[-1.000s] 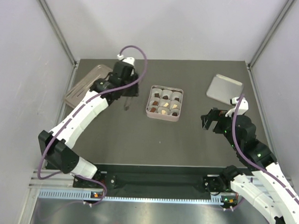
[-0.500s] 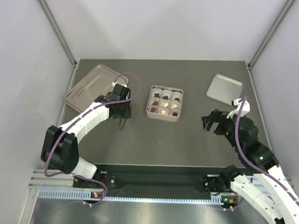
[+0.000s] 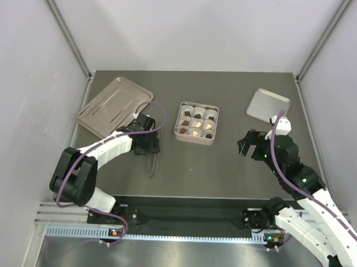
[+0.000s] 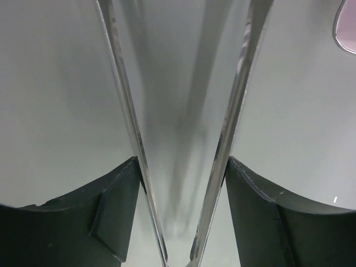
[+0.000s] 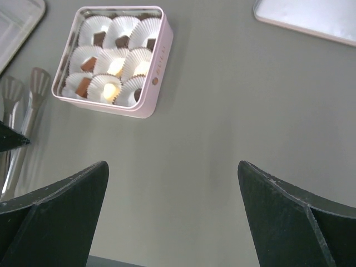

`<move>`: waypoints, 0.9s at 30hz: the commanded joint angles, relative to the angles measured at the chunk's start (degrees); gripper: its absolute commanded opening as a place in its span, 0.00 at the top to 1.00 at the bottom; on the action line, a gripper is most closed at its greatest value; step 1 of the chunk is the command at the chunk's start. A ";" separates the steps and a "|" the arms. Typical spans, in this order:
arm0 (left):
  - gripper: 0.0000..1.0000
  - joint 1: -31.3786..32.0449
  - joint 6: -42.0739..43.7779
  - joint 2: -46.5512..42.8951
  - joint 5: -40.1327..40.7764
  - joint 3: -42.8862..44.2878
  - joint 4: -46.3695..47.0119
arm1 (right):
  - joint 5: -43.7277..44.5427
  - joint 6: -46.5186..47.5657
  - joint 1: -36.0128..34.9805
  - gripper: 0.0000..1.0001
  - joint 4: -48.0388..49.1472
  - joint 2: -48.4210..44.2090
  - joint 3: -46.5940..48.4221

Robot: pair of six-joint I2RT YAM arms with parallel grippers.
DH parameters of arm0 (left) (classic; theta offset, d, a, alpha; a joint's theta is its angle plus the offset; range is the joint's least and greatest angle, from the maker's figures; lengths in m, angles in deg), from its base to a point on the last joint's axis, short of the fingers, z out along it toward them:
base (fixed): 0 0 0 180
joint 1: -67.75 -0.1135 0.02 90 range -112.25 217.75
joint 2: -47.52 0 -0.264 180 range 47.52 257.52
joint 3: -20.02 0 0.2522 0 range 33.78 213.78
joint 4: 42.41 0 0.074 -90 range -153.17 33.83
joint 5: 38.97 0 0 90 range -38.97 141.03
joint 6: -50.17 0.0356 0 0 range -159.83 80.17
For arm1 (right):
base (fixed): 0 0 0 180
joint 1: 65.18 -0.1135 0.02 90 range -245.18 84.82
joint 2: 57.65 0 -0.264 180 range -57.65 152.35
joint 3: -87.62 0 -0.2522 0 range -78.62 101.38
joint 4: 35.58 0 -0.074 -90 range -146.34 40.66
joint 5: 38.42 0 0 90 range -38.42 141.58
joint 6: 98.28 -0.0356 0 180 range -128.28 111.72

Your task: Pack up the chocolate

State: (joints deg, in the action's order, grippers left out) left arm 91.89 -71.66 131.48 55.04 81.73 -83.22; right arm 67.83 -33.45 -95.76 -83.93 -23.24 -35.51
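Tongs going down: my left hand has come off the far-left tray toward the near edge, half spread, its fingers against both arms of the tongs. Placing doesn't look done to me. Mid-tabletop, chocolate in dark, tan and cream fills the tin. Right hand is spread wide and empty, the lid off.

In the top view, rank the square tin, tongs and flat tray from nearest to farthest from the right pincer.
From the right pincer:
1. square tin, just to its left.
2. tongs, farther left.
3. flat tray, far-left corner.
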 commanded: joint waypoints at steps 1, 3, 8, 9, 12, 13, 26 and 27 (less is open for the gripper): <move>0.30 0.29 -0.69 1.11 -2.34 -0.92 6.13 | 0.80 -1.72 0.00 0.00 0.57 2.66 0.92; 0.30 0.29 -0.51 1.81 -3.30 -0.83 6.57 | 0.71 -1.90 0.00 0.00 0.75 3.73 2.06; 0.17 0.38 -0.25 1.99 -3.75 -0.31 6.49 | 1.32 -2.43 0.00 0.00 0.93 6.72 3.90; 0.15 0.29 -0.16 2.08 -3.75 0.04 6.31 | 1.76 -2.60 0.00 0.00 0.93 7.50 4.08; 0.01 0.38 0.02 1.29 -5.49 1.97 5.43 | 2.12 -3.39 0.00 0.00 0.93 9.78 5.57; 0.01 0.29 0.45 1.12 -5.77 2.59 4.82 | 2.12 -3.48 0.00 0.00 0.75 10.58 6.10; 0.01 0.47 2.83 -13.90 -15.86 6.64 1.30 | 12.06 0.73 9.03 0.28 -0.40 37.81 26.12; 0.01 0.47 3.35 -15.74 -16.48 6.20 1.21 | 11.96 1.17 10.19 0.31 0.04 42.01 27.45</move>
State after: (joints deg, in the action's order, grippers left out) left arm 92.15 -70.33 120.18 43.87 86.67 -82.10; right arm 77.25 -33.82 -89.78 -85.07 12.70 -13.50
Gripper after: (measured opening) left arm 0.991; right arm 0.721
